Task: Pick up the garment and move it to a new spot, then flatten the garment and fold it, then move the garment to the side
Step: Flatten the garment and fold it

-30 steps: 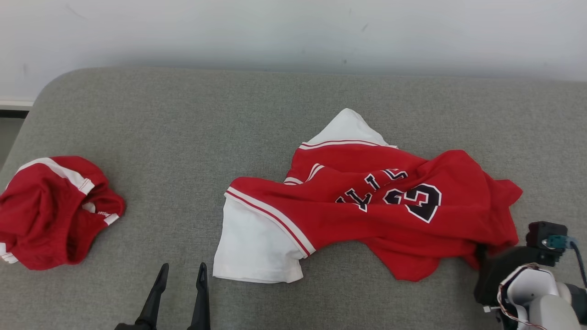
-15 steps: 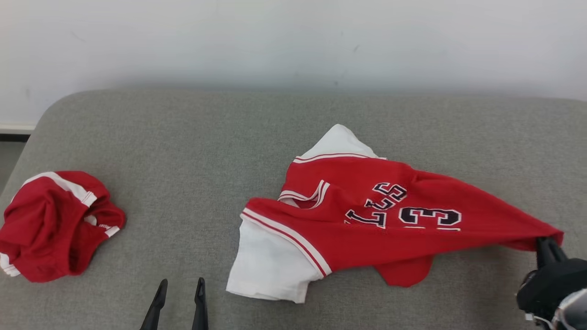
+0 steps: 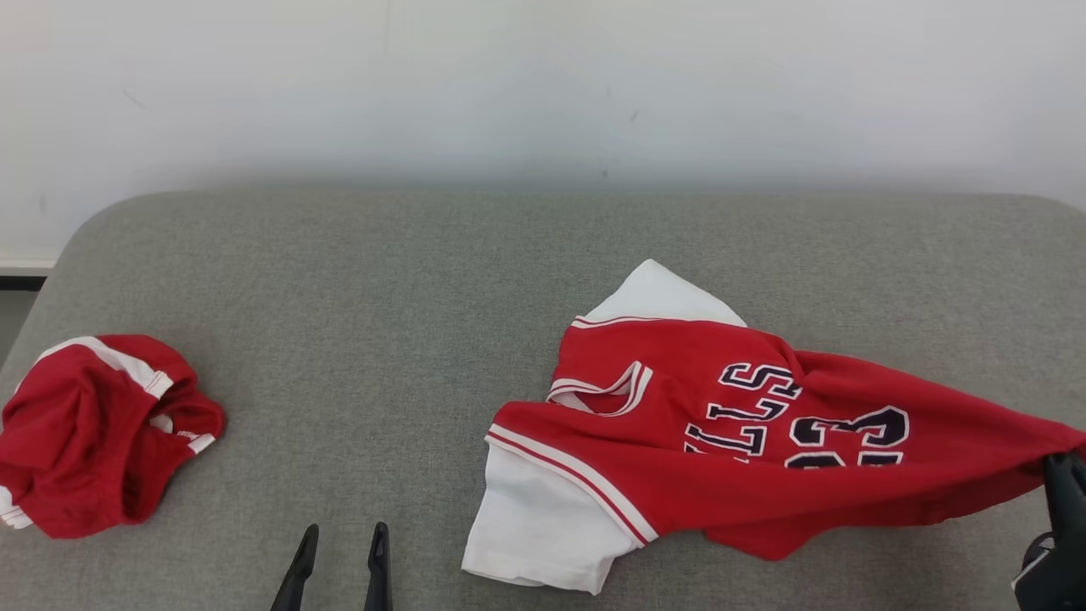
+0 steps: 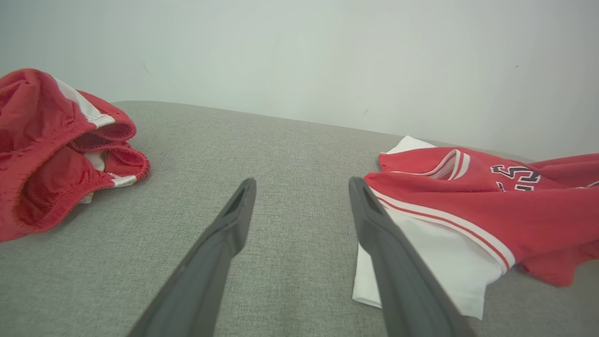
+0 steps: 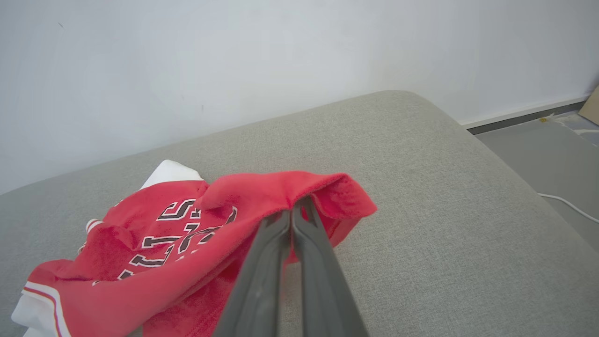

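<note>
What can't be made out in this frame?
- Jersey lettering, head view: folds hide part of the word and number.
- Right gripper, head view: body cut off by the right and bottom edges.
- Crumpled red garment, head view: left edge clips it; its type is unclear.

Jersey: lettering partly lost in folds, tip cut at right edge. Shorts: cut at left edge. Right gripper: cropped, lower right.
</note>
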Controlling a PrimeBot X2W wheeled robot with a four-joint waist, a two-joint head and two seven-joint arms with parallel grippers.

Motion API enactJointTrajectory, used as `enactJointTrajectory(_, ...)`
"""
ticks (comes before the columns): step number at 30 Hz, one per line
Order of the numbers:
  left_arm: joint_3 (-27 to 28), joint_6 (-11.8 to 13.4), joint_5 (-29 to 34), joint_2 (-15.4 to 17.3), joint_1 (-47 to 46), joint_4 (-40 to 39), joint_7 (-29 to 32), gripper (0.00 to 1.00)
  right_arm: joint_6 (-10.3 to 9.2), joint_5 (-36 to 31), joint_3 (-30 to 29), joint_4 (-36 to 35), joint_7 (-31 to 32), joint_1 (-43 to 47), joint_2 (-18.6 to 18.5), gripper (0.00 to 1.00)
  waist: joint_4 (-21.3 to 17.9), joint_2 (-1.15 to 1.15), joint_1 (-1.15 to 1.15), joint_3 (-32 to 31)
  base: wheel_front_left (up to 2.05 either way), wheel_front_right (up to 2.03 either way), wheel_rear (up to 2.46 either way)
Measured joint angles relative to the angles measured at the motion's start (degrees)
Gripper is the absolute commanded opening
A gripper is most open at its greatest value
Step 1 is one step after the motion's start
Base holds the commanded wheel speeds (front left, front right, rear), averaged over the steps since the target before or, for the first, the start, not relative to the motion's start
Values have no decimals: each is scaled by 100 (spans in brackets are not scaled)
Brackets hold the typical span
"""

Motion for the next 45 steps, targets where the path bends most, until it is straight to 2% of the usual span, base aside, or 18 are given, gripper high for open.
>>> enactJointTrajectory(4,-41,-16,-10,0,-47,13,0,100,0,-360,86,267,431,-330,1,0,89,0,0,56,0,0,0)
enactJointTrajectory(7,-42,-16,-16,-2,-143,10,0,100,0,-695,182,848,559,-891,-21,0,195,0,0,121,0,0,0)
enactJointTrajectory(9,-42,-19,-16,-2,-202,16,0,100,0,-859,282,1381,552,-1322,-205,0,281,0,1,169,0,0,0)
enactJointTrajectory(10,-44,-37,-16,-2,-259,18,0,100,0,-983,403,1855,480,-1668,-427,0,378,0,1,218,0,0,0)
enactJointTrajectory(14,-68,-41,-43,-1,-349,18,0,100,0,-1232,571,2781,157,-2318,-803,0,587,0,1,328,0,0,0)
enactJointTrajectory(16,-75,-40,-49,-2,-364,16,0,100,0,-1311,598,2996,22,-2487,-894,0,641,0,1,360,0,0,0)
enactJointTrajectory(23,-90,-15,-97,-2,-437,7,0,100,0,-1815,522,3905,-1167,-3434,-1306,0,918,0,1,618,0,0,0)
enactJointTrajectory(24,-91,-8,-100,-1,-437,7,0,100,1,-1826,523,4007,-1270,-3519,-1308,18,942,0,1,649,0,0,0)
enactJointTrajectory(25,-91,3,-101,-1,-437,7,0,100,0,-1826,524,4106,-1329,-3584,-1301,100,961,0,1,676,0,0,0)
enactJointTrajectory(30,-116,30,-125,-1,-437,8,0,100,5,-1640,653,4464,-1334,-3688,-1181,100,952,0,1,711,0,0,0)
enactJointTrajectory(34,-118,54,-156,-1,-433,10,0,100,5,-1328,767,4410,-1149,-3583,-1070,100,860,0,1,662,0,0,0)
enactJointTrajectory(40,-100,56,-156,-1,-393,11,0,100,5,-1035,842,3693,-790,-2856,-859,100,685,0,1,572,0,0,0)
enactJointTrajectory(45,-89,51,-148,-2,-345,16,0,100,5,-1058,936,2960,-466,-2001,-566,100,508,0,1,501,0,0,0)
